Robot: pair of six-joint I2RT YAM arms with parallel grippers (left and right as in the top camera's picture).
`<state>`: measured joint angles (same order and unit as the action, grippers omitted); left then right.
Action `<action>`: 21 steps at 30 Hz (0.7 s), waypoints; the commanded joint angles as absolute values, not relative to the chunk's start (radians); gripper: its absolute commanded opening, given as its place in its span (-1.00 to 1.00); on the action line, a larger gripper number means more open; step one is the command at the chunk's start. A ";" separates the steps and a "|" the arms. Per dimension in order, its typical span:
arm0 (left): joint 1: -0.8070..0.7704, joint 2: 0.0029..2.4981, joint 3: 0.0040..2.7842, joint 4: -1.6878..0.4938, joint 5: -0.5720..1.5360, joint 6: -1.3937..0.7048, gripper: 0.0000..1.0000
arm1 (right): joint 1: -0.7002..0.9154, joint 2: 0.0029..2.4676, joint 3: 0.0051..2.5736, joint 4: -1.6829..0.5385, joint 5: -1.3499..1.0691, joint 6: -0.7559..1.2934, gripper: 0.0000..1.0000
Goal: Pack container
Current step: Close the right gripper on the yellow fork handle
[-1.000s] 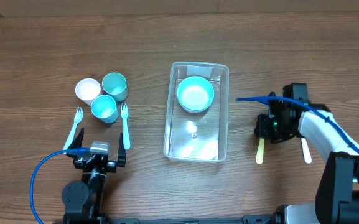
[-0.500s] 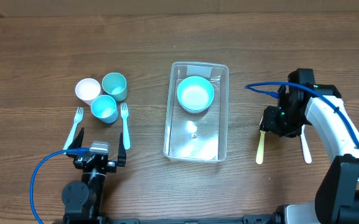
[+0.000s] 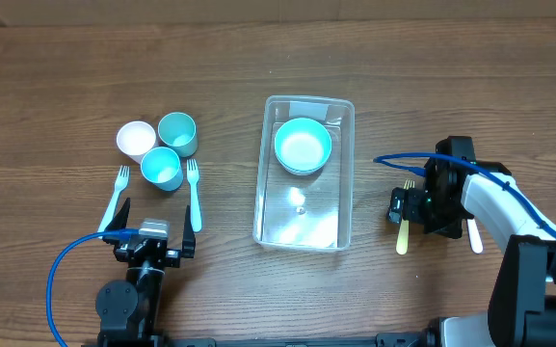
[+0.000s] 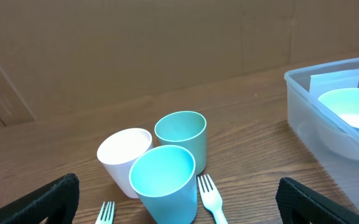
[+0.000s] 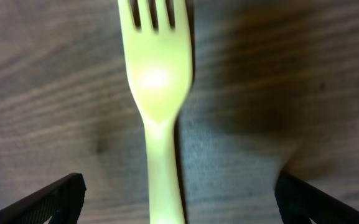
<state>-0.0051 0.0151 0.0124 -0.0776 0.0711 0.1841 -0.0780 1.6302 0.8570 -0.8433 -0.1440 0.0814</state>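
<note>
The clear container (image 3: 261,183) stands mid-table with a teal bowl (image 3: 303,145) in its far end. A yellow fork (image 3: 403,234) lies to its right, and my right gripper (image 3: 405,204) hangs open over the fork's upper part. In the right wrist view the yellow fork (image 5: 157,93) runs straight down between the spread fingers (image 5: 48,199), untouched. My left gripper (image 3: 148,236) rests open at the front left, below the cups. In the left wrist view the container (image 4: 310,118) and the bowl (image 4: 352,112) show at the right.
White (image 3: 135,139), green (image 3: 177,133) and blue (image 3: 161,168) cups cluster at the left. A blue fork (image 3: 116,198) and a teal fork (image 3: 194,193) lie beside them. A white utensil (image 3: 473,234) lies right of the yellow fork, under my right arm.
My right gripper went from shut to open and came down and toward the front over the yellow fork's tines. The left arm has not moved.
</note>
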 commanded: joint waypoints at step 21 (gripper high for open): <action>-0.007 0.005 0.008 -0.077 0.078 0.195 1.00 | 0.010 1.629 0.762 -0.723 0.031 0.223 0.52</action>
<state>-0.0051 0.0151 0.0124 -0.0780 0.0711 0.1841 -0.0277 1.6135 0.8185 -0.7628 -0.0250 0.2001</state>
